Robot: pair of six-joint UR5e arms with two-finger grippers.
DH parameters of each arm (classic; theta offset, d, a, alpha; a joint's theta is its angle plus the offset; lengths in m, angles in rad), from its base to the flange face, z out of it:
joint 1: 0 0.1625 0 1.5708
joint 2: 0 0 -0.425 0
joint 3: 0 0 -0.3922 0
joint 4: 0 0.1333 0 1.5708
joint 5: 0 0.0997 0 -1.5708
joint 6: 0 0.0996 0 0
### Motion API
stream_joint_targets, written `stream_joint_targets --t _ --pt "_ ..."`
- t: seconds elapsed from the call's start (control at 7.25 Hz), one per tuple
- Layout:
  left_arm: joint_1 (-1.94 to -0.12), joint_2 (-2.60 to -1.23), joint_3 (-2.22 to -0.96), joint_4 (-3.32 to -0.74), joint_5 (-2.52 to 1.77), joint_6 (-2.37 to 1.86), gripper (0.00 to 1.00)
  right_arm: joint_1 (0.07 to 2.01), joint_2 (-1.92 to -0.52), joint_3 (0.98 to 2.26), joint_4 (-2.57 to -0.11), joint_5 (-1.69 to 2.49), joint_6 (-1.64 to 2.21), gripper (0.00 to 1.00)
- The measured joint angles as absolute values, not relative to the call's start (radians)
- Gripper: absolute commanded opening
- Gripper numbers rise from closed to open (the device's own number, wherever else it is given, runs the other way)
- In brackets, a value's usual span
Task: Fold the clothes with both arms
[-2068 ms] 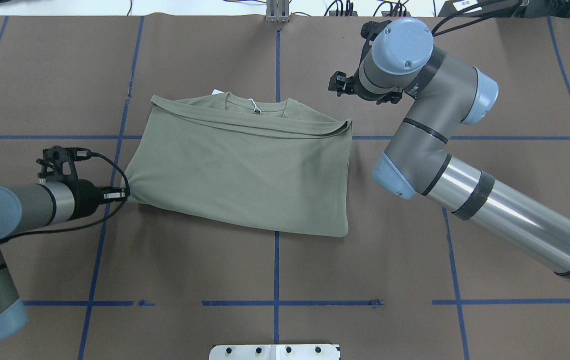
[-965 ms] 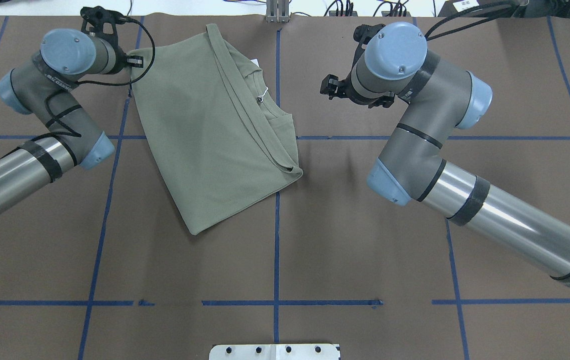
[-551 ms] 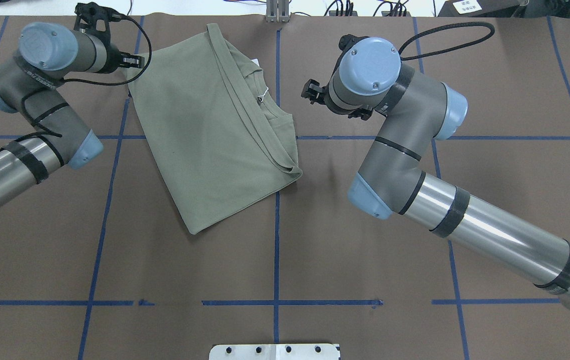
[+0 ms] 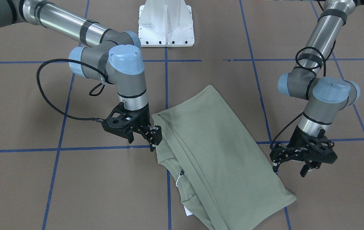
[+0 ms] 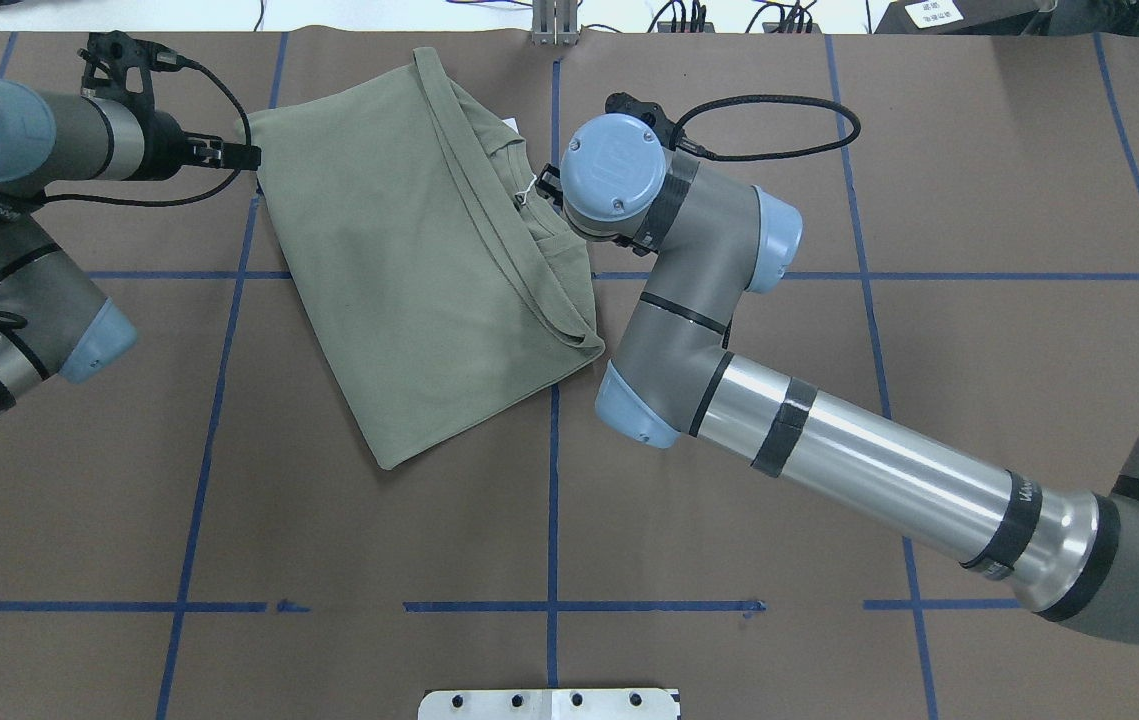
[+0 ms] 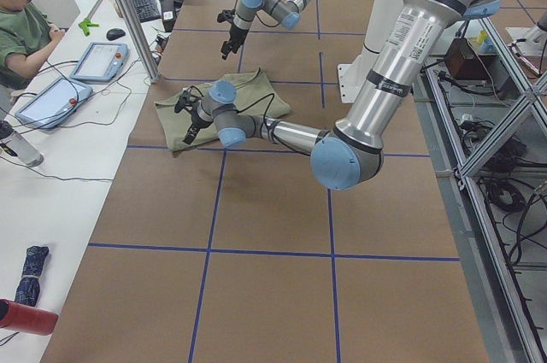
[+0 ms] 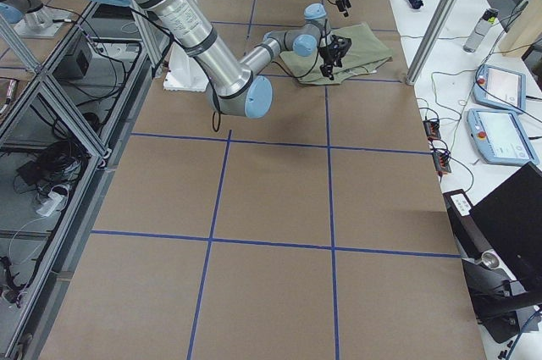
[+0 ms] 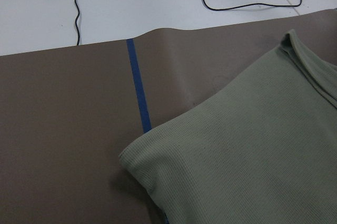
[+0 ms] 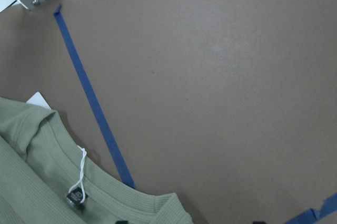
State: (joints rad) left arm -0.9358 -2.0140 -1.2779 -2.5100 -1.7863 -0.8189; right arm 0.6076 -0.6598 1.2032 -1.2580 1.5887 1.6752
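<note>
- The brown counter, gridded with blue tape lines, fills my overhead view; a white pedestal base sits at the robot's edge of it.
- The right arm reaches in a long diagonal across the counter, its blue-capped wrist above the shirt's collar side.
- The left arm bends in along the far left, its wrist pointing at the garment's far corner.
- The sage-green shirt lies folded and flat on the counter, skewed against the grid. It sits left of the centre line in my overhead view, with one corner close to the counter's far edge. The folded sleeve band and the round collar face the right arm.
- The right claw hangs at the collar-side edge of the shirt, fingers spread with no cloth between them; its wrist camera shows both tips apart at the frame's bottom.
- The left claw stands just beside the opposite edge of the shirt, also spread and holding nothing; its wrist camera looks down on a bare corner of the knit.
- The white tag string loops from the dark neck label inside the ribbed collar.
</note>
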Motion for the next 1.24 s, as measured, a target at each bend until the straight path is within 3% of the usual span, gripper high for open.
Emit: stream_joint_targets --t 0.14,0.41,1.1,1.24 --pt "-0.936 -2.010 -1.283 -2.510 -1.787 -0.819 1.00 0.594 -0.641 1.160 -1.243 1.583 1.629 0.85" --pt "-0.934 -2.008 -1.284 -2.511 -1.787 -0.819 1.00 0.578 -0.626 1.115 -1.234 1.576 1.569 0.70" --pt "-0.931 -2.008 -1.284 -2.511 -1.787 -0.819 1.00 0.554 -0.624 1.100 -1.233 1.549 1.558 0.67" --pt "-0.931 -2.008 -1.284 -2.511 -1.787 -0.819 1.00 0.549 -0.626 1.099 -1.233 1.543 1.557 0.61"
